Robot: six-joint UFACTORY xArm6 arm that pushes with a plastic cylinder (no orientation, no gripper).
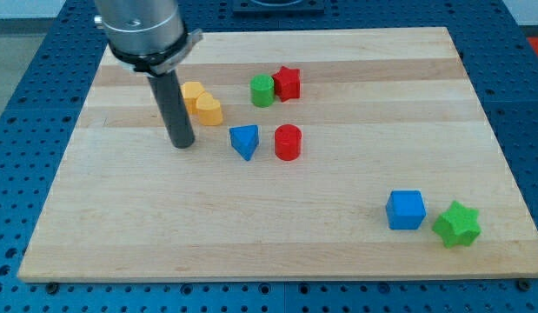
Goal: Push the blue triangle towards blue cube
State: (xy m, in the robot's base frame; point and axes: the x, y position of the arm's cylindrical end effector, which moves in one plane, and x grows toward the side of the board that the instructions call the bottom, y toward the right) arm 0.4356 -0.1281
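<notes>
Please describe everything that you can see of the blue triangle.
The blue triangle is a small solid block, plain blue with a matte look, lying flat on the wooden board with one corner toward the view's bottom. Nothing touches it. The red cylinder stands just to its right; my tip is to its left, apart.
</notes>
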